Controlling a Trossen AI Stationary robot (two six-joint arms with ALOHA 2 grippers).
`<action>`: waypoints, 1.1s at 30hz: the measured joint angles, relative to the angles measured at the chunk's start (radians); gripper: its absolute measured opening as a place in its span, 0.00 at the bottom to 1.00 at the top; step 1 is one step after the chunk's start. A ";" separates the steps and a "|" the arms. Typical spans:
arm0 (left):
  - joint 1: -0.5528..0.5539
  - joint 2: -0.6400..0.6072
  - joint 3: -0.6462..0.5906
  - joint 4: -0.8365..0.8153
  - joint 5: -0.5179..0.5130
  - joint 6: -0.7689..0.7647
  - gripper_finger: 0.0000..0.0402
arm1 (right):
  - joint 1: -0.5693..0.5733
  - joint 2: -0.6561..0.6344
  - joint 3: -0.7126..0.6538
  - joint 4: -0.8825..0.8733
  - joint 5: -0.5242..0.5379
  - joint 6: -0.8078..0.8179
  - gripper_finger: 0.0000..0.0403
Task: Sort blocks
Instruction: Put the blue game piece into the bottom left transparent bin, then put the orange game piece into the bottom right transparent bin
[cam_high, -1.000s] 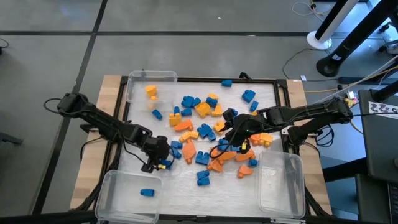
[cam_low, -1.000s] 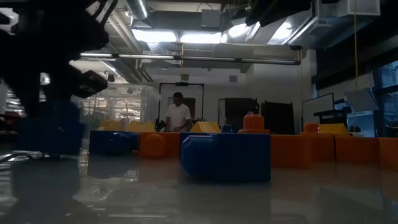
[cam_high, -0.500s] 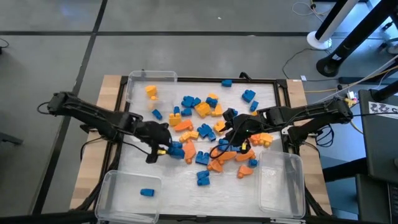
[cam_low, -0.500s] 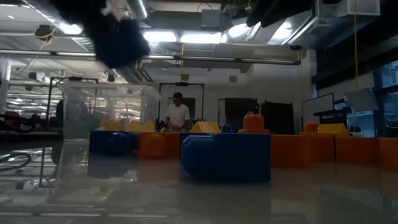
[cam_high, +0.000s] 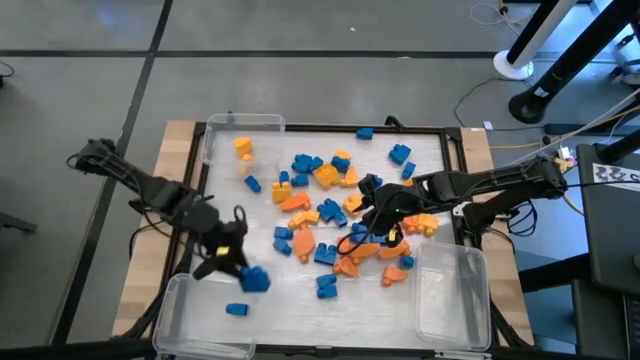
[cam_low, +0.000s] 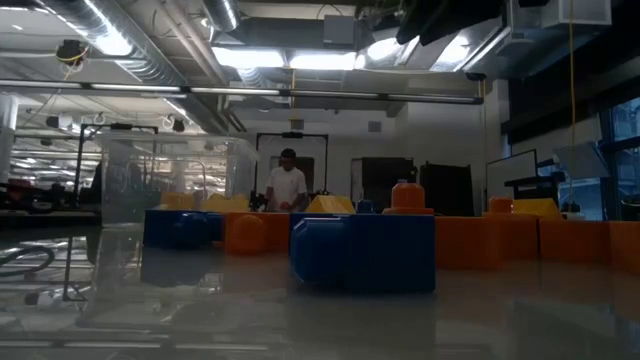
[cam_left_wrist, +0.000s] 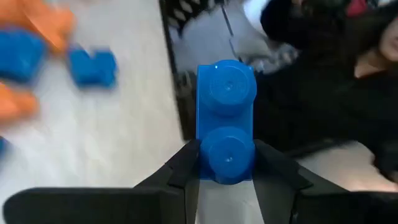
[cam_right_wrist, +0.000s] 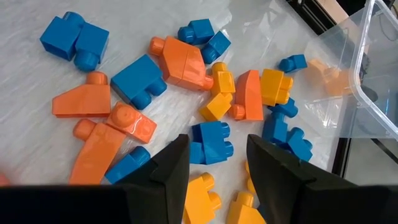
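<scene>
Blue brick (cam_left_wrist: 225, 121), two studs showing, clamped between the left end effector (cam_left_wrist: 225, 171) fingers; its lower body is hidden behind the fingers. In the high view the same brick (cam_high: 254, 279) hangs over the near-left clear bin's (cam_high: 180, 315) rim, left end effector (cam_high: 235, 262) just beside it. One more blue brick (cam_high: 236, 310) lies inside that bin.

Main heap of blocks (cam_high: 330, 215) sits mid-counter (cam_high: 182, 140), blue, orange and yellow mixed; exact count not possible, pieces overlap and the right arm covers some. Three clear bins: near left, near right (cam_high: 452, 300), far left (cam_high: 245, 123) with one yellow-orange piece by it.

Right end effector (cam_high: 383, 228) hovers high over the heap's right side. Right wrist view: fingers (cam_right_wrist: 168, 165) apart, nothing between them, a blue brick (cam_right_wrist: 211, 142) just past the tips, orange (cam_right_wrist: 180, 62) and yellow (cam_right_wrist: 273, 87) bricks around.

Low view: dim, only the right end effector in view, at the top edge. Large blue brick (cam_low: 362, 252) close up, orange ones behind, a person (cam_low: 287, 187) standing far back in the room.
</scene>
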 joint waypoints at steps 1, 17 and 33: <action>-0.028 0.010 0.000 -0.001 0.000 -0.036 0.26 | 0.000 0.000 0.000 0.000 0.000 0.004 0.40; -0.253 0.091 -0.001 -0.132 0.003 -0.666 0.30 | 0.000 0.000 0.000 0.005 0.000 0.153 0.40; -0.252 0.114 -0.001 -0.174 -0.002 -0.732 0.46 | 0.015 0.045 0.000 0.020 0.001 0.256 0.40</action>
